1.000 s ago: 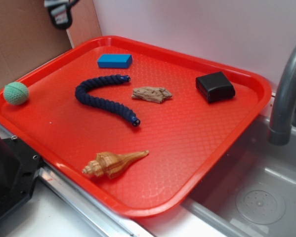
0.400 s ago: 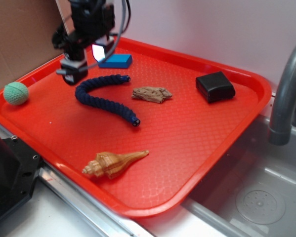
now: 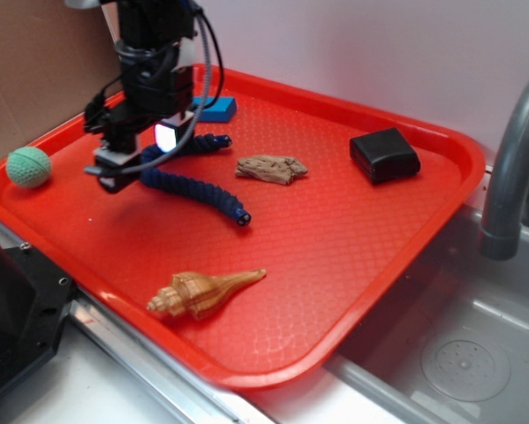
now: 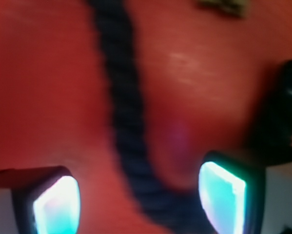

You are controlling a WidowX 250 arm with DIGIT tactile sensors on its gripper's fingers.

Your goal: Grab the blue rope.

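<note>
A pale wall (image 3: pixel 361 44), brown cardboard (image 3: pixel 34 71), and a steel sink (image 3: pixel 449 353) with grey faucet (image 3: pixel 511 168).

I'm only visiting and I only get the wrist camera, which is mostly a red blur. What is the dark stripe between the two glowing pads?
Observer: That is the blue rope. From outside you can see it is curved, and the end effector hangs over its bend.
Visitor: What is the red stuff?
Observer: A red tray beside a sink. It also holds a green ball, a blue block and a seashell, all apart from the rope.
Visitor: Is the rope lifted?
Observer: Not yet. Both of its ends lie flat on the tray.
</note>
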